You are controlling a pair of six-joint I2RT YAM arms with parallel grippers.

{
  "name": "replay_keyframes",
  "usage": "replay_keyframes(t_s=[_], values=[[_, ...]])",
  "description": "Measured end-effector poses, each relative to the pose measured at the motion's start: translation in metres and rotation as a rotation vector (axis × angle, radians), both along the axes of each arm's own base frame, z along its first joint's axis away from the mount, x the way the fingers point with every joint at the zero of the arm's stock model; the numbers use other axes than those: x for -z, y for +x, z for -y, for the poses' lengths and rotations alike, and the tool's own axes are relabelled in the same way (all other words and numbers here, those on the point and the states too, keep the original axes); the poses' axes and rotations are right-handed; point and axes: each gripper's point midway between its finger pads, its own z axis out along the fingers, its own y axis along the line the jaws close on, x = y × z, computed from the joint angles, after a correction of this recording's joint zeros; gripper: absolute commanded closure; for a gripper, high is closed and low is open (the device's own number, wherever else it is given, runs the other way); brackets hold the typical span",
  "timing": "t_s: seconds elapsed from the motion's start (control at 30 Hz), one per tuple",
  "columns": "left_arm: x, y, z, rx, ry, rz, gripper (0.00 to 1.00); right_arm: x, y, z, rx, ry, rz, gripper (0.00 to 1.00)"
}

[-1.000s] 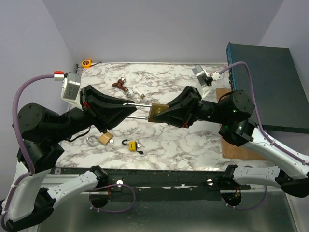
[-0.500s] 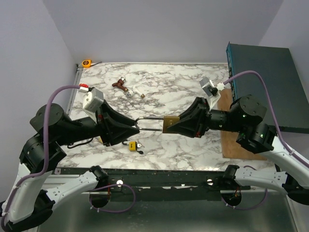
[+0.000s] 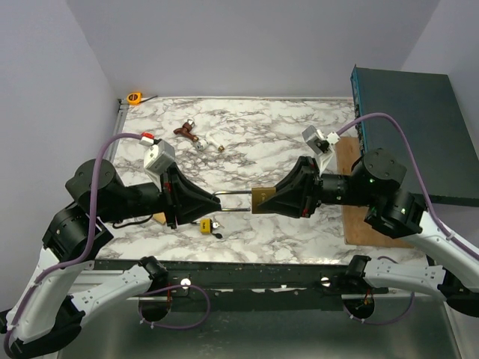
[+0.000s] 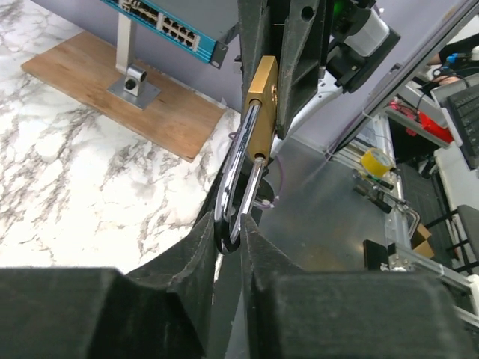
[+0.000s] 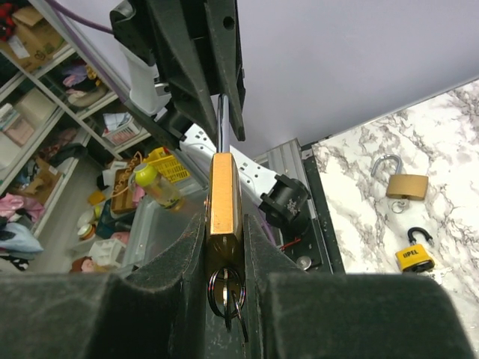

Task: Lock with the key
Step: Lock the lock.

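Observation:
A brass padlock [image 3: 263, 199] with a long steel shackle [image 3: 233, 202] hangs in the air between my two arms, above the table's front part. My right gripper [image 3: 271, 200] is shut on the brass body [image 5: 224, 203]; a key ring with keys [image 5: 227, 290] hangs from the body's underside between the fingers. My left gripper [image 3: 215, 206] is shut on the bend of the shackle [image 4: 238, 191]. In the left wrist view the brass body [image 4: 261, 91] sits at the far end of the shackle.
A yellow padlock with keys [image 3: 206, 224] and a brass padlock [image 3: 159, 218], both with open shackles, lie on the marble table [image 3: 262, 134]. A brown T-shaped fitting [image 3: 185, 131] and an orange tape measure [image 3: 134, 97] lie farther back. A wooden board [image 3: 348, 161] and a teal box [image 3: 408, 134] stand at the right.
Both arms have carried the padlock nearer to the front of the table over the last second. Both grips are unchanged.

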Motion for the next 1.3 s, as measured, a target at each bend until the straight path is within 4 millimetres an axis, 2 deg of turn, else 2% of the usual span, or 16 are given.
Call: replay_keyframes(t_s=[0.07,0.4,0.67,1.3], values=[[0.0,-0.002,0.0,0.008,-0.008,-0.003,1.0,0.0,-0.003,0.001,-0.014,0.001,0.002,0.99],[-0.016,-0.023,0.003,0.114,-0.079,-0.037,1.0,-0.01,-0.017,0.004,-0.085,0.031,0.028,0.99],[-0.03,-0.032,0.002,0.148,-0.134,-0.056,1.0,-0.022,-0.023,0.001,-0.131,0.08,0.051,0.99],[-0.033,-0.031,0.004,0.149,-0.174,-0.053,1.0,-0.026,-0.022,-0.005,-0.152,0.099,0.061,0.99]])
